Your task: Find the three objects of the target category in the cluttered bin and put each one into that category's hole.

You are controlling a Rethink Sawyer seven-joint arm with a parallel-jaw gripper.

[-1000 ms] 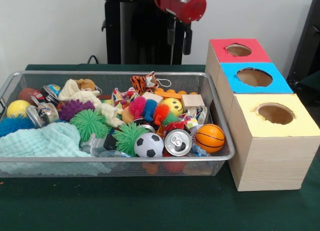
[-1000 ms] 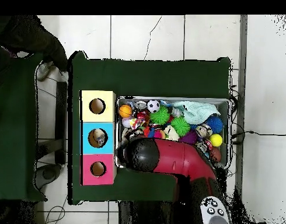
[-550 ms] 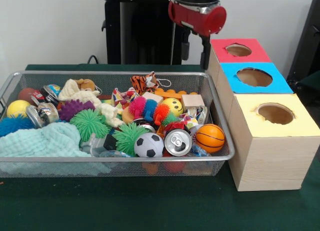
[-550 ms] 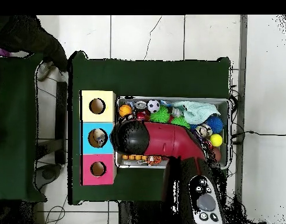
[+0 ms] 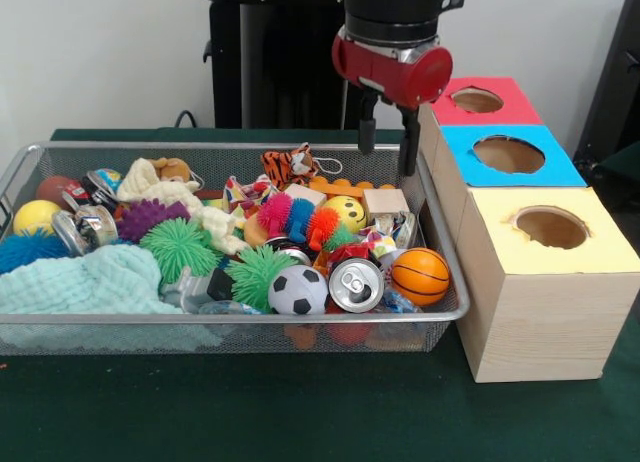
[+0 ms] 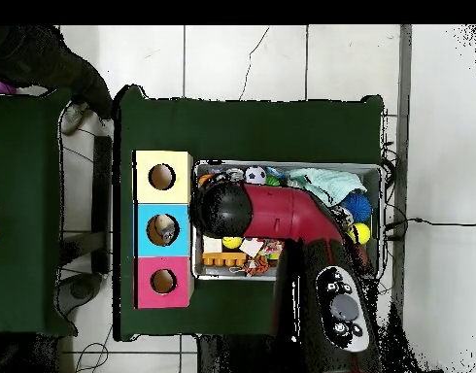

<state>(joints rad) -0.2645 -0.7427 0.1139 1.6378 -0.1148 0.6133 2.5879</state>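
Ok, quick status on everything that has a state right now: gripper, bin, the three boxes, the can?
gripper: open, empty, hanging over the bin's box-side end.
wire bin: full of clutter.
red box: hole open, inside not visible.
blue box: hole open; overhead view shows something inside.
yellow box: hole open, looks empty.
soda can: lying in the bin, top facing the camera.

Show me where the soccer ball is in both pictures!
Front view: the soccer ball sits at the bin's near edge, beside the silver can.
Overhead view: the same ball shows small at the bin's top edge, above the red arm.
Shared landmark: the yellow-topped box, the box end nearest the ball in both views.
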